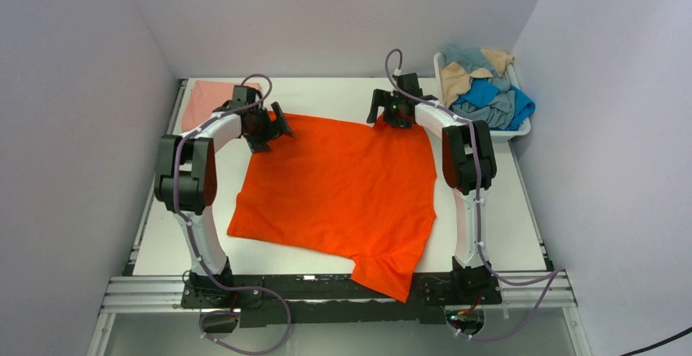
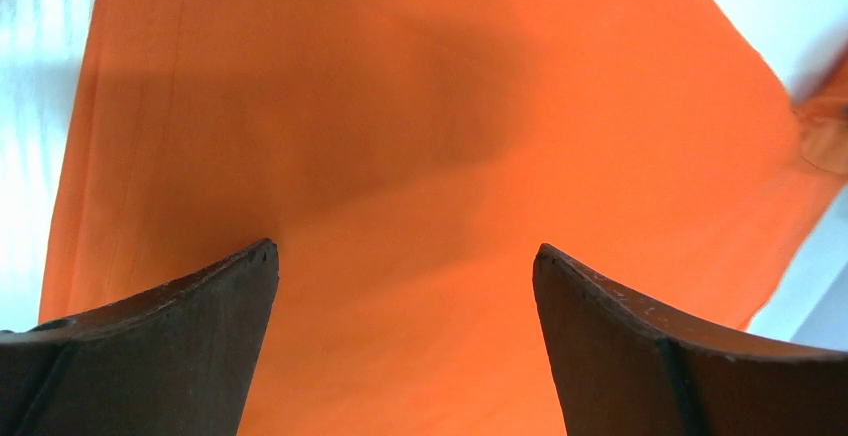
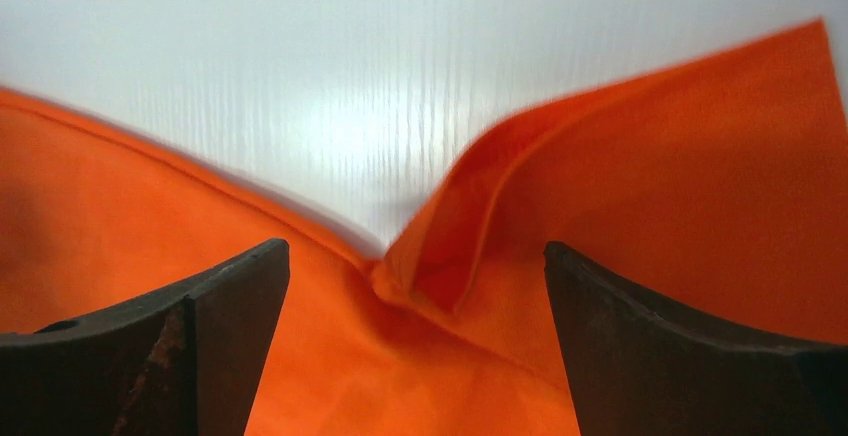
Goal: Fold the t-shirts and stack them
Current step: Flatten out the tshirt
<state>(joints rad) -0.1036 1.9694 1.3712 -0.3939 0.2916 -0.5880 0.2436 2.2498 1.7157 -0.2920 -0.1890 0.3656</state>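
The surface (image 1: pixel 326 95) carries the orange t-shirt (image 1: pixel 339 189), spread flat at centre, one sleeve overhanging the near edge. The basket (image 1: pixel 516 133), far right, holds heaped shirts (image 1: pixel 485 95) in blue, grey-blue, teal and tan; count indistinct. The salmon-pink shirt (image 1: pixel 200 104), far left, is partly hidden by the left arm. The left pincer (image 1: pixel 273 123) and right pincer (image 1: pixel 383 113) gape wide and empty over the orange t-shirt's far corners.

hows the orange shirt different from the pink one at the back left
The orange shirt lies spread open across the middle of the table; the pink shirt is a much smaller, straight-edged patch in the far left corner. The orange shirt has a sleeve past the near edge and a turned-over far corner; the pink shirt shows neither. Both are plain and lie flat.
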